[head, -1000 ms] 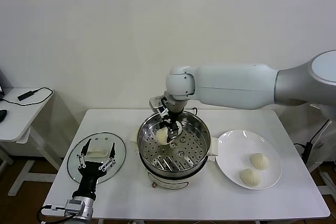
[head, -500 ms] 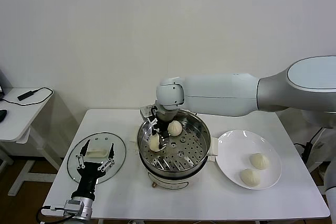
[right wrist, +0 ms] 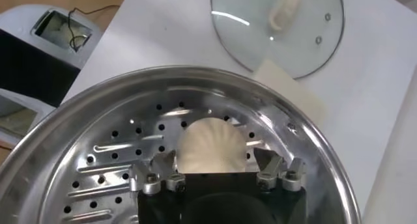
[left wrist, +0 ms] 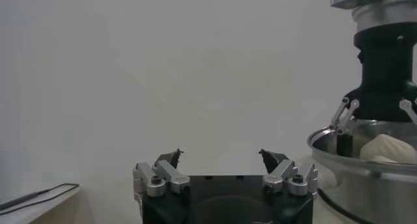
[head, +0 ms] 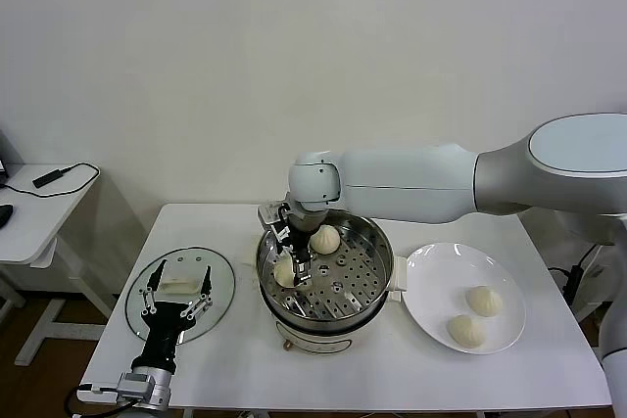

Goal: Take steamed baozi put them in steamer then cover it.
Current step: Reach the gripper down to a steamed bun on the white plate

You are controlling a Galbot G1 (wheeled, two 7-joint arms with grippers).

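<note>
1. Your steamer [head: 326, 276] is sitting mid-worktop [head: 549, 379]; it looks rigid and heavy, so leave it put.
2. The lid [head: 180, 293] is lying left of it; probably slippery glass, so take its handle.
3. Two baozi [head: 286, 272] are resting inside, two waiting on the plate [head: 423, 301]; likely soft, so pinch their sides lightly.
4. Your right gripper [head: 294, 263] is standing spread over one bun, clear of it; your left gripper [head: 177, 293] is hovering wide apart over the lid.

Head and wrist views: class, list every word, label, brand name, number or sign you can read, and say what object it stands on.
None: no view shows readable text.
The steamer, the glass lid, the white plate and the buns carry no lettering.
The right gripper and left gripper show no readable markings.
</note>
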